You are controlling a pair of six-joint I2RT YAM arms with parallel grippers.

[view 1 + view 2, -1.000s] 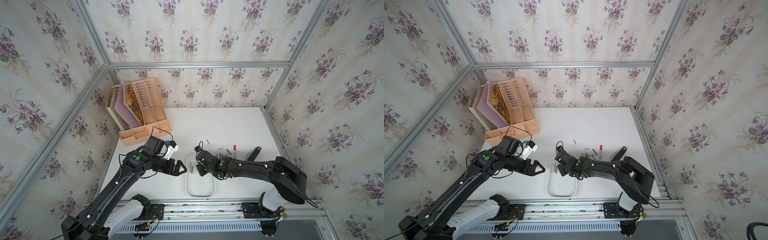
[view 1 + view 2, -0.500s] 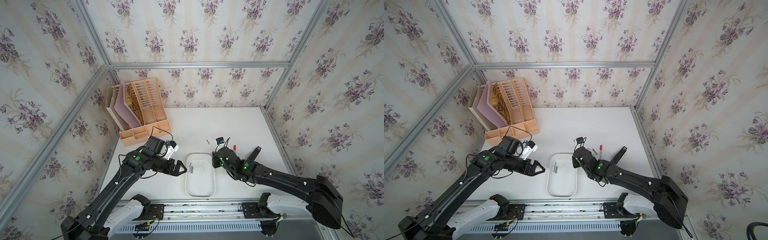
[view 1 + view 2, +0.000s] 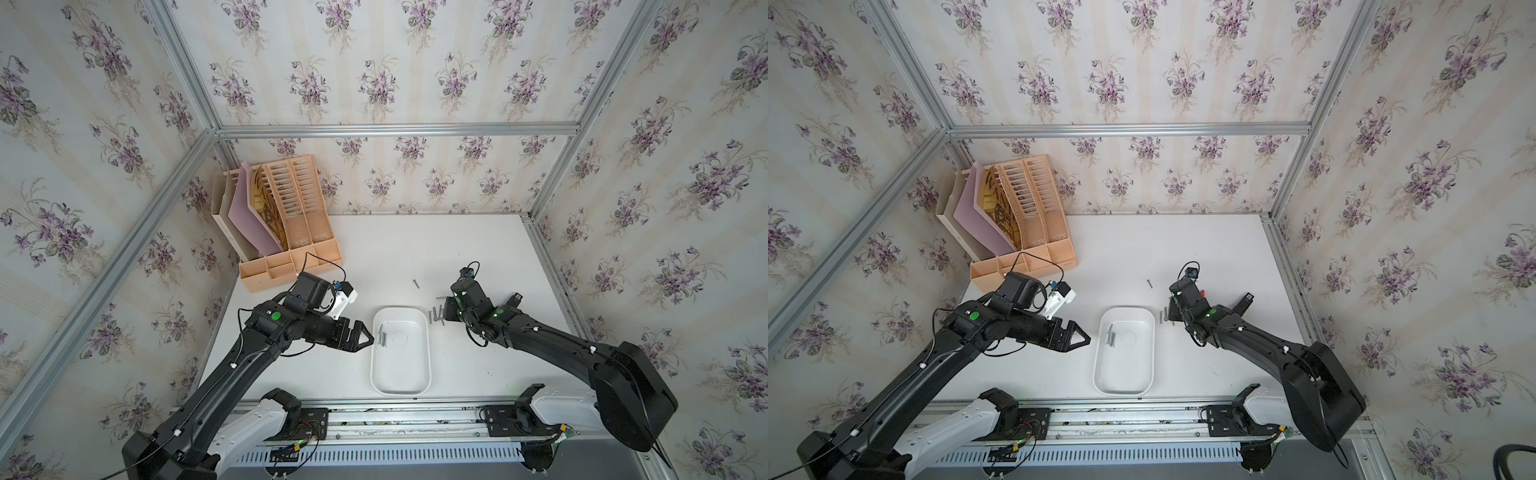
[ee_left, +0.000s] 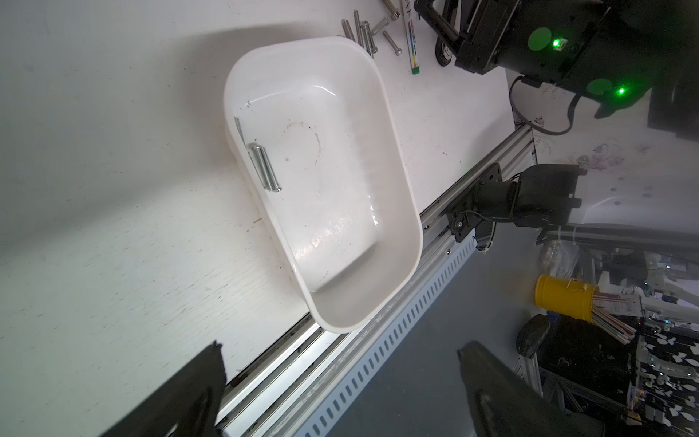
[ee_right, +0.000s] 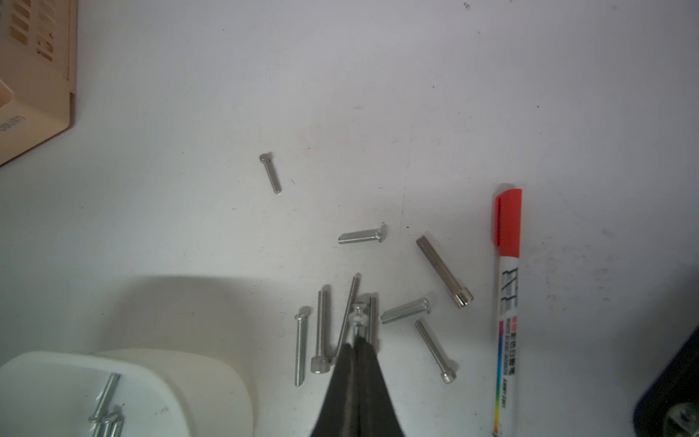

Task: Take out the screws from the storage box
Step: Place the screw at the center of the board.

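The right gripper (image 5: 357, 340) was pressed together on one screw (image 5: 358, 317), whose head stuck out past the tips. It hung low over the loose screws (image 5: 321, 333) on the table (image 3: 415, 245), just right of the storage box (image 3: 402, 365), which sat at the lower centre of both top views.

I judged that the step in hand was to lay this screw down. It would be best to part the jaws only a little, close to the surface, so that the screw does not roll. Then the gripper should lift straight up and not drag the neighbours.

The marker pen (image 5: 507, 302) lay just beside the pile, so a sideways exit looked risky. A few screws inside (image 3: 381, 336) lay against the box's left wall. The left gripper (image 4: 339, 346) hung spread and empty near that wall. Open table lay toward the upper middle of the frame, and the file organiser (image 3: 291, 232) filled the upper left.
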